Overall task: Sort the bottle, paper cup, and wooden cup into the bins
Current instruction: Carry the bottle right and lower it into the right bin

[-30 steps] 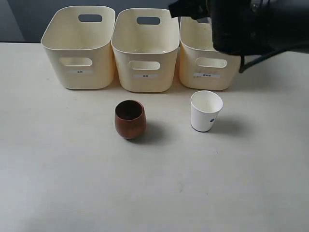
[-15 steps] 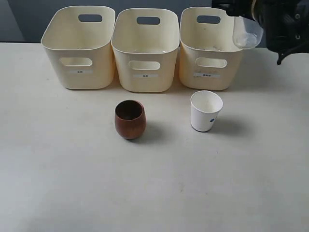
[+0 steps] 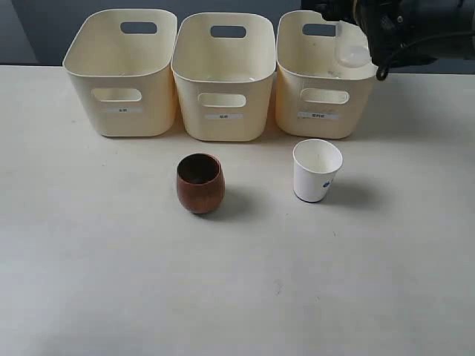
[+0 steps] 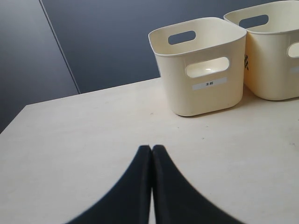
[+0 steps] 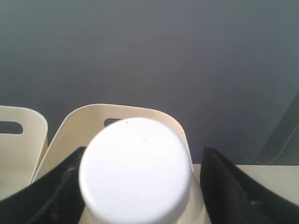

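Observation:
My right gripper (image 3: pixel 361 33) is shut on the clear bottle (image 3: pixel 355 52) and holds it in the air over the right-hand bin (image 3: pixel 319 96), near that bin's right rim. In the right wrist view the bottle's white cap (image 5: pixel 135 170) fills the space between the dark fingers (image 5: pixel 233 191), with the bin's rim (image 5: pixel 93 109) behind it. The wooden cup (image 3: pixel 200 182) and the paper cup (image 3: pixel 316 170) stand upright on the table in front of the bins. My left gripper (image 4: pixel 151 147) is shut and empty, low over bare table; the exterior view does not show it.
The three cream bins stand in a row at the back: left (image 3: pixel 122 70), middle (image 3: pixel 223 74) and right. The left wrist view shows the left bin (image 4: pixel 201 70) and part of the middle bin (image 4: pixel 275 56). A dark wall stands behind the table.
The right arm came down a little and shifted the bottle leftwards until it hangs over the right bin. The cups and bins have not moved.

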Motion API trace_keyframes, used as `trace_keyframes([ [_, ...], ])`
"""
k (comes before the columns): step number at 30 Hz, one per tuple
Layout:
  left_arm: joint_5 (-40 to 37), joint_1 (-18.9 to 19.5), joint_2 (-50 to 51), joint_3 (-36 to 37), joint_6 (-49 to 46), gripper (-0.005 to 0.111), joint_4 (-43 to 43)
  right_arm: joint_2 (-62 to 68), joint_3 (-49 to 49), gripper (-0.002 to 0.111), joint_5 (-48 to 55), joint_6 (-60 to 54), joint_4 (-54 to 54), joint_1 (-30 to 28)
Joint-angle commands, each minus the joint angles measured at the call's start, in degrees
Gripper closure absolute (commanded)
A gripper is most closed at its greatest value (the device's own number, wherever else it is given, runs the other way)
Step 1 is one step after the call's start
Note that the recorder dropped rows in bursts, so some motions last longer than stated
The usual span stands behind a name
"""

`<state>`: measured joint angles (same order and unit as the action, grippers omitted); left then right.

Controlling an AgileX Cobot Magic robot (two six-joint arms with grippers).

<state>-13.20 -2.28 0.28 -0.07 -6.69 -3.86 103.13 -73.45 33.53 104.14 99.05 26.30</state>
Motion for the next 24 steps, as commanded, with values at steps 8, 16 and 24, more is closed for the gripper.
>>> trace_keyframes([
  [8,0.33,-0.18,-0.28,0.07,0.11,0.107,-0.10,5.65,-6.84,0.048,-2.76,1.02,0.90,-3.00],
  [16,0.33,-0.18,-0.28,0.07,0.11,0.107,-0.10,6.03,-6.84,0.041,-4.49,1.44,0.90,-3.00],
  [24,0.33,-0.18,-0.28,0.07,0.11,0.107,-0.10,6.27,-6.84,0.020,-5.21,-0.49,0.90,-3.00],
])
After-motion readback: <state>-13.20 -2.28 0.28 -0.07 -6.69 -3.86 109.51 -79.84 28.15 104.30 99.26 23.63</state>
